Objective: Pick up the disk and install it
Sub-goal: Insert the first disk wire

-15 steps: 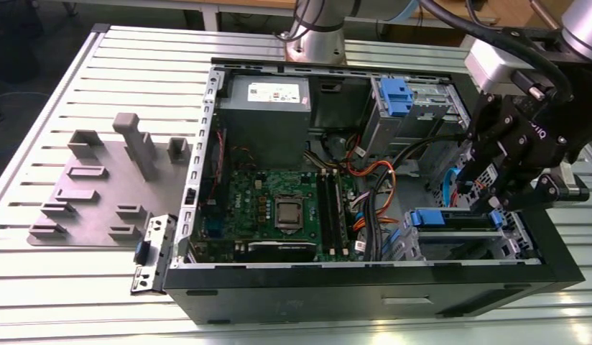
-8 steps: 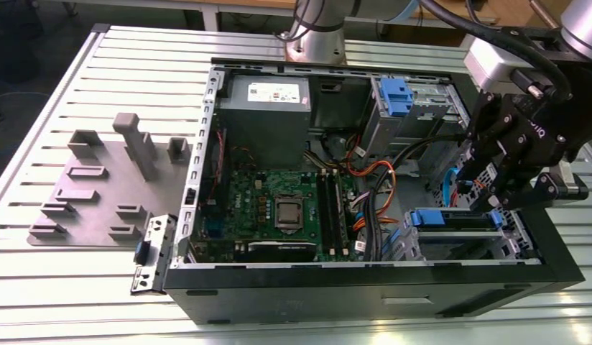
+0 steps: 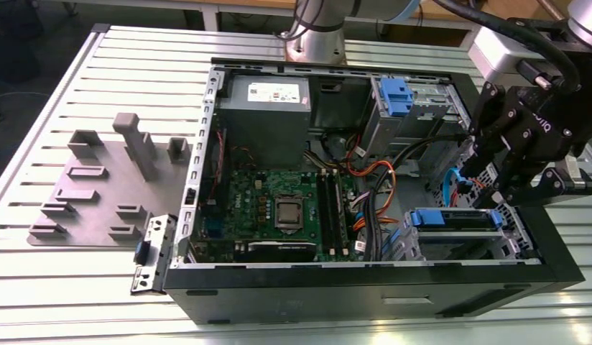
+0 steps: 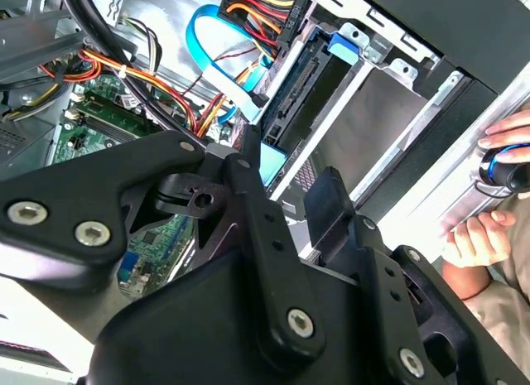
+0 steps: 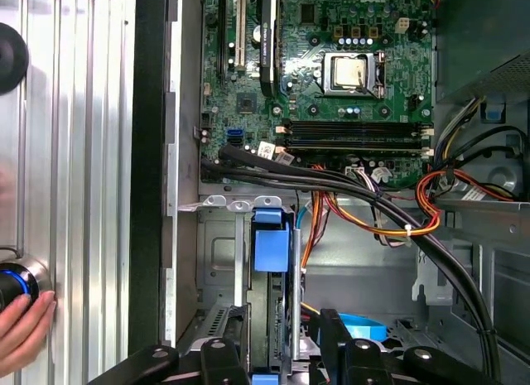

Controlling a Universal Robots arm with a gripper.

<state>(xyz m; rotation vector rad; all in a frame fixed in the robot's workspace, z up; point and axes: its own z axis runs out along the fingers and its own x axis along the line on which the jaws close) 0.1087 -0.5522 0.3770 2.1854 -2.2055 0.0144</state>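
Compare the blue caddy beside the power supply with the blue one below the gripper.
The supply-side caddy sits at the far side of the case; the lower caddy sits by its near wall. In the exterior view the supply-side caddy looks narrow and tall, the lower caddy wide and low. The gripper hangs close by the lower caddy, well apart from the supply-side caddy. Both are blue plastic.
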